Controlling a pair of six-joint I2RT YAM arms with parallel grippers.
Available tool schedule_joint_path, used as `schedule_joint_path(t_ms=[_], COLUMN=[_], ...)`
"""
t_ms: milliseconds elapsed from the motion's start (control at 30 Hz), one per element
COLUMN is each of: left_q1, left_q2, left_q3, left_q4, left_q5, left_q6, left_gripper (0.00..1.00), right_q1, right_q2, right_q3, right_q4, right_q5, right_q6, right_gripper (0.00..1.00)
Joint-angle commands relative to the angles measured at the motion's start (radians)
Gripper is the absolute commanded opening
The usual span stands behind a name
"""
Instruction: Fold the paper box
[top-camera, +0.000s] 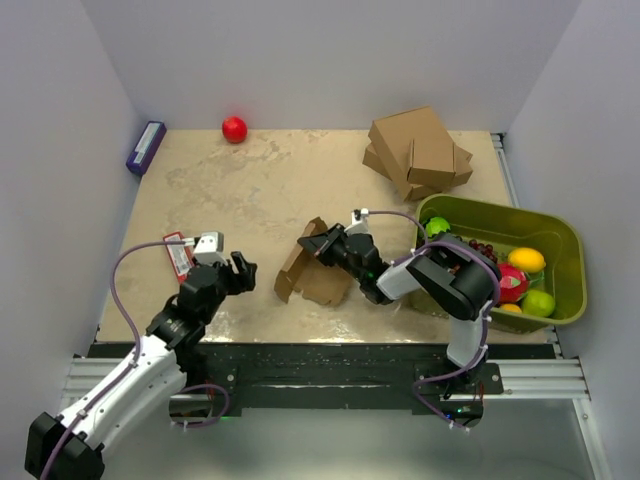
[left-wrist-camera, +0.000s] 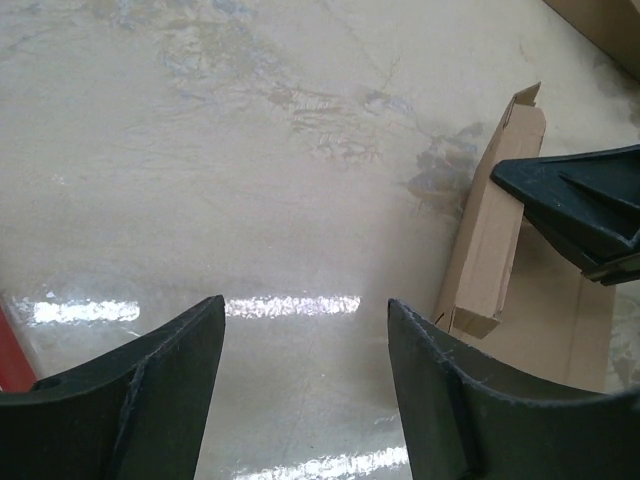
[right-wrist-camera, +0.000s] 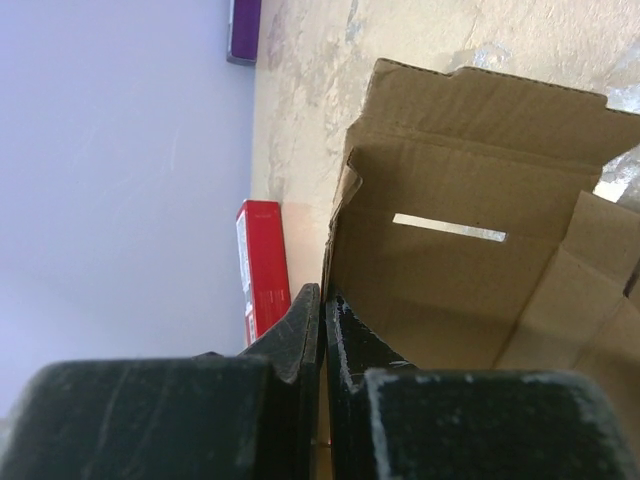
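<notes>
right claw (top-camera: 325, 243) pinching a raised side wall of the paper box (top-camera: 312, 268), fingers pressed together on the thin card. paper box is half-formed, flaps up, sitting mid-bench (top-camera: 250, 190) toward the near edge, between the two arms. left claw (top-camera: 240, 272) spread, gripping nothing, just left of the box and not touching it. red packet (top-camera: 179, 256) left of that arm. green bin (top-camera: 565, 290) with fruit on the right; stack of cardboard boxes (top-camera: 420, 153) far right.
</notes>
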Motion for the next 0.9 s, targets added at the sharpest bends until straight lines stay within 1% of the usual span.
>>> schedule_joint_path(t_ms=[0,133,367,400,500,567,600,667,800,867], left_q1=[0.004,0.006,0.004,0.004,-0.014,-0.045,-0.054,-0.068,-0.074,-0.086], left_q2=[0.044,0.097,0.208,0.235,0.286,0.314,0.321,0.337,0.407,0.444], left_q3=[-0.025,-0.024,-0.047,-0.051,-0.068,-0.087,-0.091,-0.106,-0.12,-0.123], left_q4=[0.083,0.085,0.086,0.132,0.196,0.247,0.296,0.344,0.495,0.536], left_q5=[0.061,0.088,0.157,0.177,0.236,0.262,0.268,0.276,0.308,0.314], left_q6=[0.005,0.011,-0.021,-0.021,-0.029,-0.033,-0.039,-0.044,-0.041,-0.039], left_gripper=[0.7,0.69,0.67,0.66,0.66,0.65,0.65,0.65,0.65,0.64], right_q1=[-0.004,-0.004,-0.011,-0.011,-0.011,-0.013,-0.013,-0.013,-0.011,-0.013], right_q2=[0.042,0.036,0.034,0.034,0.039,0.037,0.039,0.037,0.042,0.042], right_q3=[-0.04,-0.059,-0.057,-0.056,-0.053,-0.049,-0.049,-0.051,-0.06,-0.063], right_q4=[0.203,0.208,0.211,0.211,0.211,0.211,0.213,0.211,0.225,0.225], right_q5=[-0.028,-0.022,-0.028,-0.028,-0.029,-0.029,-0.028,-0.029,-0.023,-0.02], right_q6=[0.003,-0.002,0.003,0.001,0.001,0.0,-0.002,-0.003,-0.003,-0.002], right_gripper=[0.0,0.0,0.0,0.0,0.0,0.0,0.0,0.0,0.0,0.0])
